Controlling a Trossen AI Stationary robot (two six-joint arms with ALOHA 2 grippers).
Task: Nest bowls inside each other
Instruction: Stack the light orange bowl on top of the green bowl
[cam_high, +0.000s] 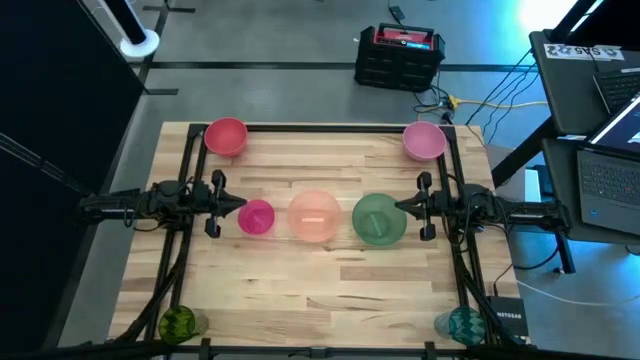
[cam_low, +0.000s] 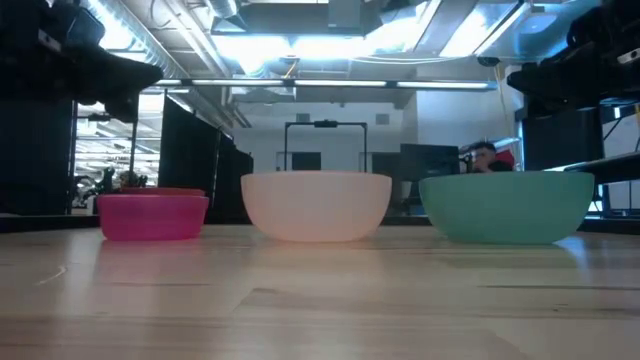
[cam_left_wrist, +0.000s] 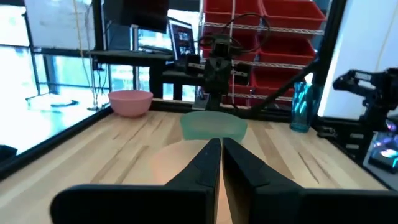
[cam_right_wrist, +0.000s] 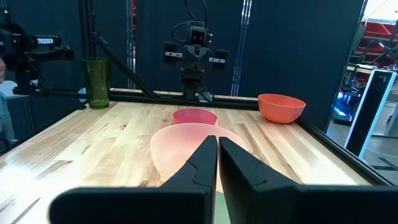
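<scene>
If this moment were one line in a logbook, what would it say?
stage: nothing nested | middle row: magenta bowl, peach bowl, green bowl, apart | left gripper: shut, beside magenta bowl | right gripper: shut, at green bowl

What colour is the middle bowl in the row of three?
Pale peach; clearest in the high view.

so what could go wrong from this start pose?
1. The magenta bowl, peach bowl and green bowl sit close in one row, so reaching for one could nudge its neighbour.
2. Both end effectors, left and right, are shut beside the row's end bowls; descending without opening might knock a rim.
</scene>
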